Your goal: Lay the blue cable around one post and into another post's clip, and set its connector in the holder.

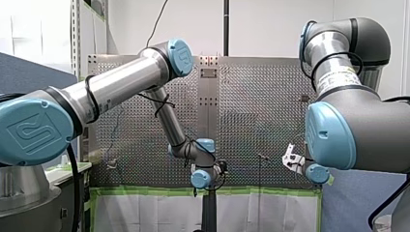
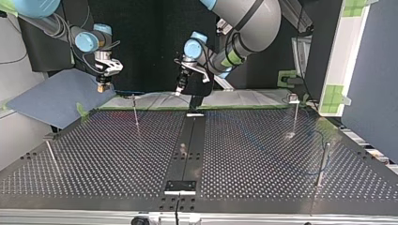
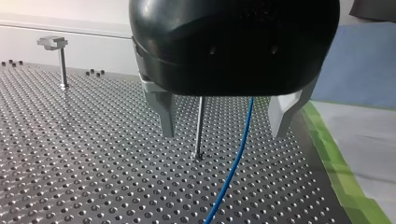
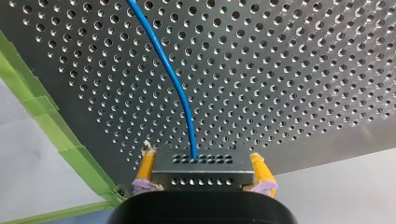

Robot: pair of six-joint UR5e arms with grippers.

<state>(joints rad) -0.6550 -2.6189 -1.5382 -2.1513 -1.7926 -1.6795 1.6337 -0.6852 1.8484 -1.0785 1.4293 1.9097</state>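
Front view: white wall; perforated worktop (image 1: 251,96) edged with green tape (image 1: 159,191); both arms over it. Top view: thin posts (image 2: 135,112) standing well apart; right end effector (image 2: 101,88) beyond the far-left edge. Left wrist view: left end effector (image 3: 223,133) released, fingers (image 3: 161,111) straddling a post (image 3: 199,126); blue cable (image 3: 236,163) hangs loose between them. Right wrist view: right end effector clenched on the connector (image 4: 201,177), cable leaving it. We judge the wrap around the post is in hand; next calls for a taut, steady sweep.
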